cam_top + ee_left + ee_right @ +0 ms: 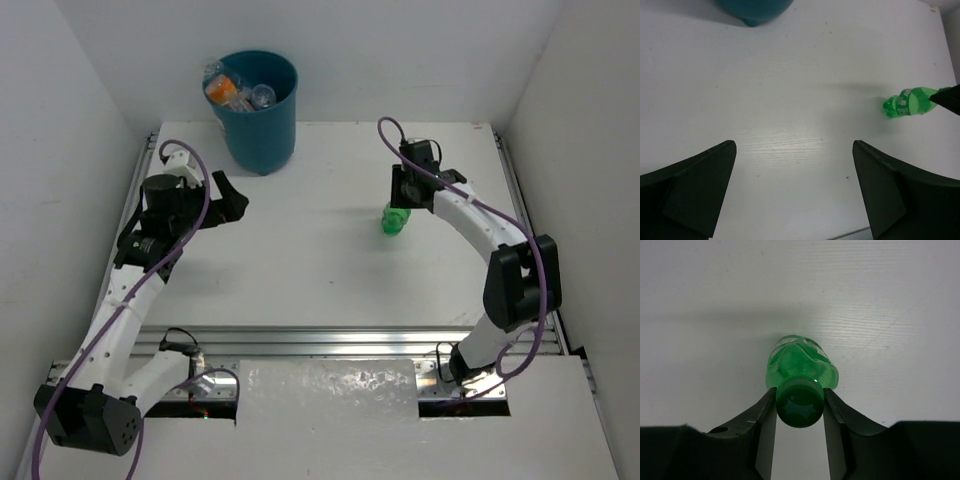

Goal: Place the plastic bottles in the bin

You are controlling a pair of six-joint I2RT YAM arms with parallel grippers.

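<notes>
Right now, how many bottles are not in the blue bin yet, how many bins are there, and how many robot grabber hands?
Round teal plastic bin: 1
Short green plastic bottle outside it, clamped in the right gripper: 1
Black two-finger grippers, counting the open left gripper: 2
Total: 4
Bottles inside the bin overlap, so I leave those uncounted.

Left arm (118, 310): base at 7 o'clock, extends toward 10 o'clock, wrist bent.
Left gripper (232, 203): points to 3 o'clock; fingers wide apart, holding nothing.
Right arm (478, 222): base at 5 o'clock, elbow at 3 o'clock, forearm angled toward 10 o'clock.
Right gripper (800, 401): fingers clamped on the cap of the green bottle (801, 365).
</notes>
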